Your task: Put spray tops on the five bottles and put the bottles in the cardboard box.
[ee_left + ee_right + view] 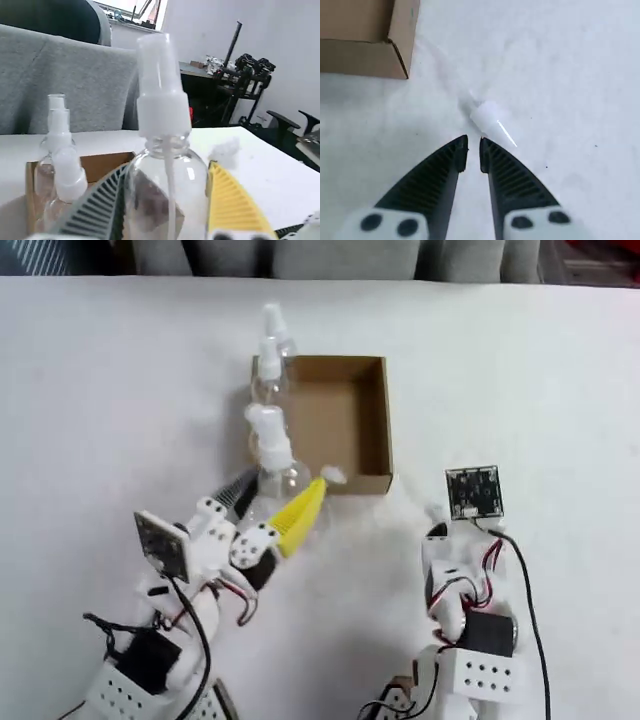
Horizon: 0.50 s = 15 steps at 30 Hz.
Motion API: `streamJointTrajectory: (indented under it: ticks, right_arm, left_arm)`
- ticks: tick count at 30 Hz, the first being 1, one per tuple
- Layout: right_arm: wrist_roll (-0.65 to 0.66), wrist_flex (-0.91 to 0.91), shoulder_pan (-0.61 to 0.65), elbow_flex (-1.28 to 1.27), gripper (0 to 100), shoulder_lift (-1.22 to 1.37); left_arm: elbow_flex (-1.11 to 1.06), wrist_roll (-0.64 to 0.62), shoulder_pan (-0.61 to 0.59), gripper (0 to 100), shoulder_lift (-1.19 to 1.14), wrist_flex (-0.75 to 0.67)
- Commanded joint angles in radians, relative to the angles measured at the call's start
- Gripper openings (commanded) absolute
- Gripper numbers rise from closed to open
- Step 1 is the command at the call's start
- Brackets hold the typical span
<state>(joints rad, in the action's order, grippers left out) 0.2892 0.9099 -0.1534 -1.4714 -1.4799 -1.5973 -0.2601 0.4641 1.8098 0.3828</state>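
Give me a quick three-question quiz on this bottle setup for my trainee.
1. True or false: the left claw is shut on a clear spray bottle that already wears its spray top.
2. Pick one: the loose spray top near the right claw is A) held in that claw, B) lying on the table, C) screwed onto a bottle.
3. Fill in: the left claw's fingers are grey and ____.
Key: 1 true; 2 B; 3 yellow.
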Motion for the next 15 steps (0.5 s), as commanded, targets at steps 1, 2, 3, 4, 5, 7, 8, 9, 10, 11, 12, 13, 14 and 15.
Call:
streamJointTrajectory:
  ticks: [1, 2, 3, 4, 5, 7, 8, 9, 10, 11, 12, 13, 14, 15]
  right_arm:
    - [0.025, -0.015, -0.096, 0.011, 1.7, -0.008]
    - [0.028, -0.015, -0.131, 0.011, 1.7, -0.008]
    - [0.029, -0.015, -0.165, 0.009, 1.8, -0.008]
    - [0.032, -0.016, -0.203, 0.008, 1.9, -0.008]
    - [0.052, -0.018, -0.245, 0.006, 2.0, -0.008]
    - [0.091, -0.021, -0.332, 0.006, 1.7, -0.008]
    - [0.098, -0.021, -0.375, 0.006, 1.7, -0.008]
    - [0.098, -0.021, -0.415, 0.005, 1.7, -0.008]
    - [0.098, -0.021, -0.449, 0.002, 1.7, -0.008]
    - [0.098, -0.024, -0.478, -0.008, 1.9, -0.008]
    - [0.103, -0.028, -0.499, -0.018, 2.0, -0.008]
    - [0.103, -0.041, -0.519, -0.031, 2.0, -0.008]
    - [0.106, -0.054, -0.538, -0.044, 2.0, -0.008]
    - [0.107, -0.067, -0.553, -0.06, 2.0, -0.008]
  left_arm:
    - [0.048, -0.017, 0.097, 2, -0.051, -0.008]
    - [0.063, -0.018, 0.11, 2, -0.09, -0.009]
    - [0.08, -0.018, 0.12, 2, -0.139, -0.012]
    - [0.097, -0.021, 0.133, 2, -0.194, -0.018]
    - [0.12, -0.038, 0.143, 2, -0.252, -0.018]
    - [0.167, -0.081, 0.173, 2, -0.369, -0.021]
    - [0.186, -0.104, 0.189, 2, -0.426, -0.035]
    - [0.201, -0.123, 0.208, 2, -0.483, -0.055]
    - [0.215, -0.14, 0.226, 2, -0.536, -0.077]
    - [0.222, -0.15, 0.245, 2, -0.59, -0.106]
    - [0.232, -0.161, 0.263, 2, -0.645, -0.137]
    - [0.238, -0.167, 0.282, 2, -0.702, -0.169]
    - [0.249, -0.167, 0.297, 2, -0.76, -0.199]
    - [0.261, -0.167, 0.311, 2, -0.822, -0.229]
